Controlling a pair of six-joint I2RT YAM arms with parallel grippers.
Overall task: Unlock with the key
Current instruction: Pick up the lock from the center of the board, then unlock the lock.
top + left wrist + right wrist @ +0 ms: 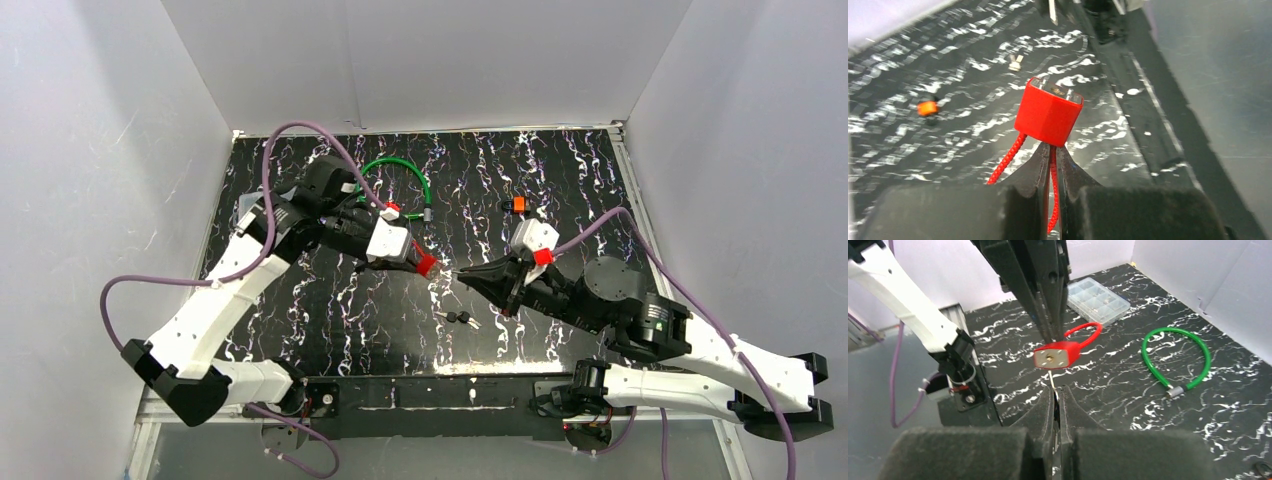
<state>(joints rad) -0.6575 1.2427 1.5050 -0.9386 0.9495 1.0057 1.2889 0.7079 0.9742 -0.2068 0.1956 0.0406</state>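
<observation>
Closest to my left wrist lens, the left gripper (1050, 165) is clamped on the cord shackle of the red padlock (1048, 112), holding it off the table (560, 180) with its keyhole (1049, 358) turned rightward, I judge to meet the key (1052, 381). My right gripper (1058, 395) is pinched shut on the key, blade aimed at that keyhole with nothing between. The green cable lock (1174, 330), spare keys (461, 319) and small orange item (518, 205) lie aside.
</observation>
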